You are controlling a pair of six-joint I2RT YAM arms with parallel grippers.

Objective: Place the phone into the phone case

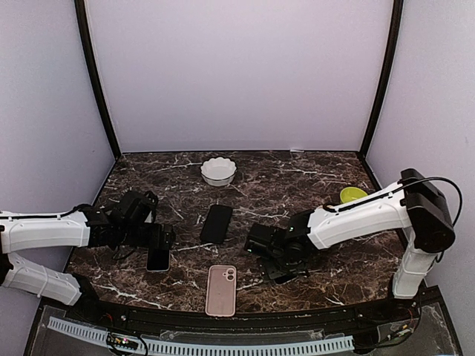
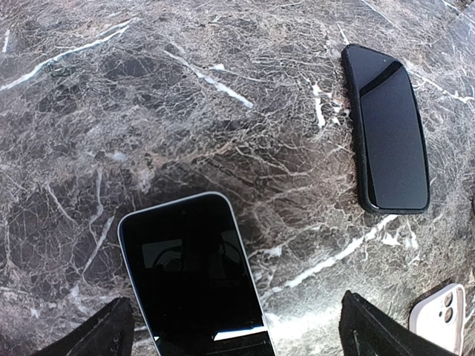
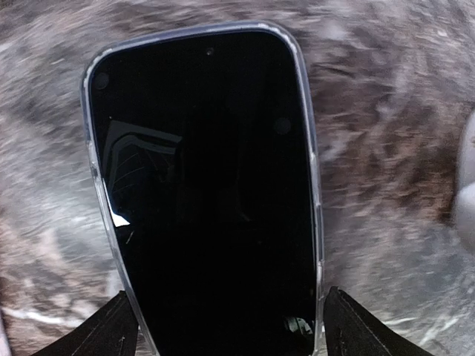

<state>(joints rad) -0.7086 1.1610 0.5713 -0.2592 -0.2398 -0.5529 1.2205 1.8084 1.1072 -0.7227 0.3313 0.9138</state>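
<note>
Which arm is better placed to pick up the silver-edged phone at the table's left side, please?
Left. Its open pincer straddles that phone, with one finger on either side of it. The right pincer is across the table, over a different, clear-rimmed dark slab.

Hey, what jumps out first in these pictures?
Over the dark marble table, the left gripper hovers open above a phone, while the right gripper straddles a clear-rimmed black phone. Between them lie a plain black phone and, nearer, a pink case.
</note>
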